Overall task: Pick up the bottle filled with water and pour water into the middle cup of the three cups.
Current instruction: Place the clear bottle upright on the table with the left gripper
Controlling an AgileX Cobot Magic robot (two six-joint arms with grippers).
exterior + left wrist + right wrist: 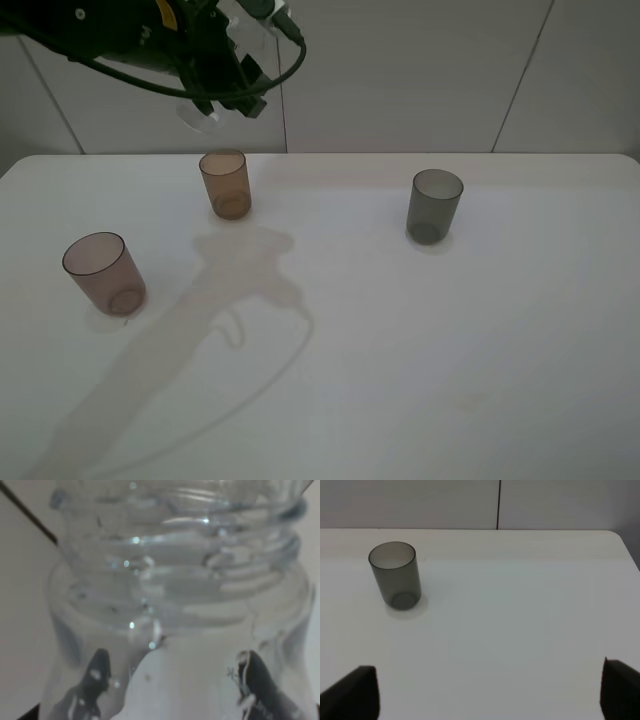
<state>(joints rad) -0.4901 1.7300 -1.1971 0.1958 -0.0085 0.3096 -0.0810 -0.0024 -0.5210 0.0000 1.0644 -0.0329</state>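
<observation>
- Left gripper (225, 85): jaws clamped on small clear plastic bottle (215, 105), aloft above far-left amber translucent tumbler (226, 184).
- Right gripper (490, 692): jaws spread wide, empty.
- Risk: misaligned tilt would spill water onto the white tabletop (420, 350).

a plain white table (420, 380) with rounded far corners carries three upright translucent tumblers, all standing apart from one another. the amber middle cup (225, 184) stands near the far edge, the pinkish-mauve cup (104, 273) sits nearer and off to the left, and the dark grey cup (434, 206) stands well apart on the right. a soft grey shadow (200, 330) falls across the bare tabletop between the mauve and amber cups.
</observation>
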